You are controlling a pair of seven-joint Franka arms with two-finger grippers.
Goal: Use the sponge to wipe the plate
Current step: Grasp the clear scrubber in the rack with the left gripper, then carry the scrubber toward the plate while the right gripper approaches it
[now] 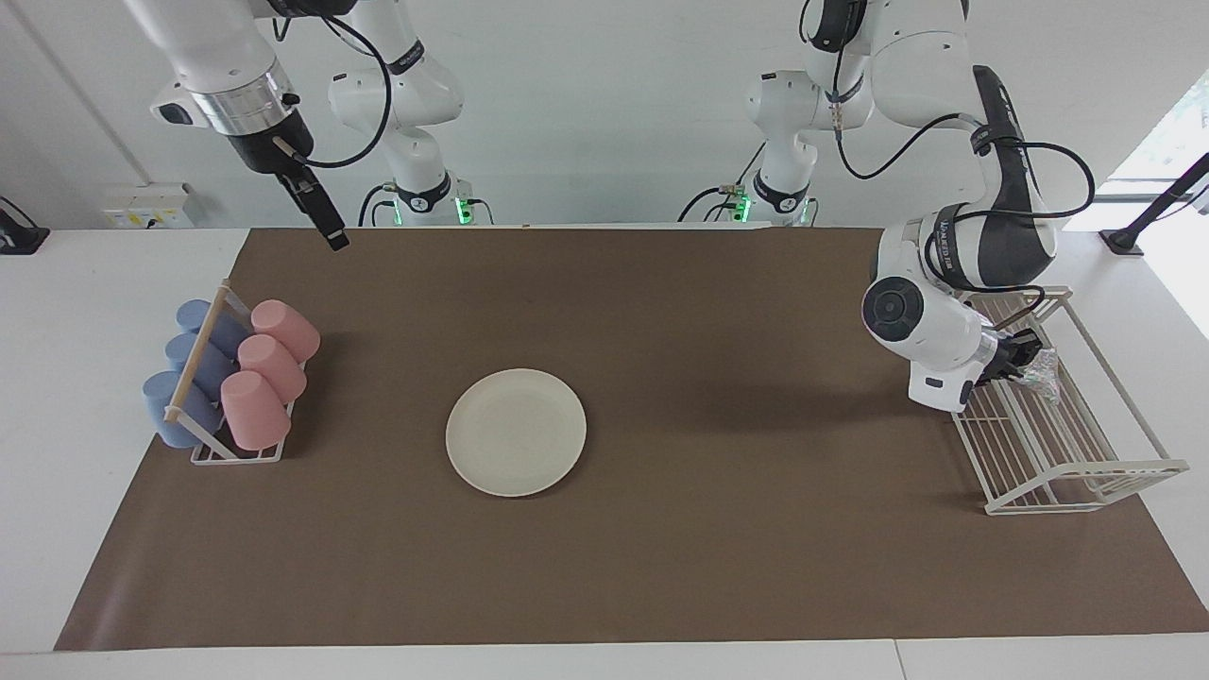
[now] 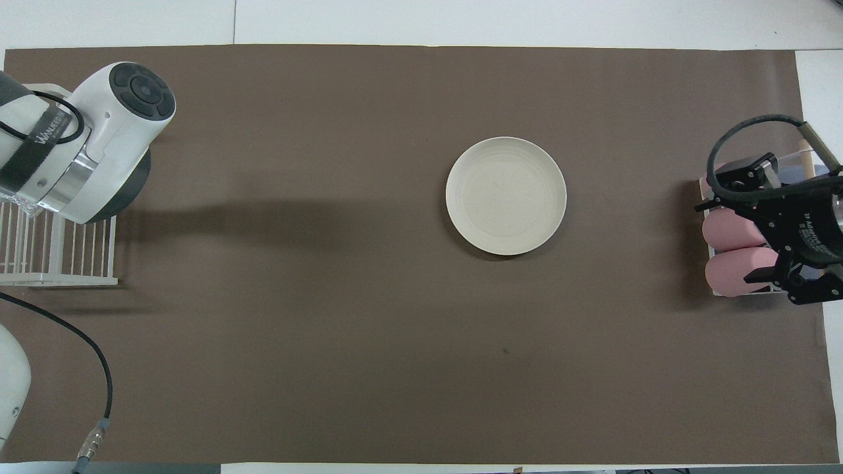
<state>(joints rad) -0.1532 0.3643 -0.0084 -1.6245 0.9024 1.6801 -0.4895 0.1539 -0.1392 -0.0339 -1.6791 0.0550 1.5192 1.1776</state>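
While the round, flat, cream-white plate (image 1: 516, 432) lies bare at the middle of the brown table mat (image 1: 661, 567), no wiping has begun; the small silvery, wrinkly sponge (image 1: 1043, 370) sits at the white wire rack (image 1: 1077, 472), at the left arm's end of the table; the left gripper (image 1: 1020, 364), arm bent low, appears clenched on the sponge; carrying and wiping remain; the right gripper (image 1: 335, 238) waits raised above the mat near the rack of pink and blue cups (image 1: 231, 378), open and empty.
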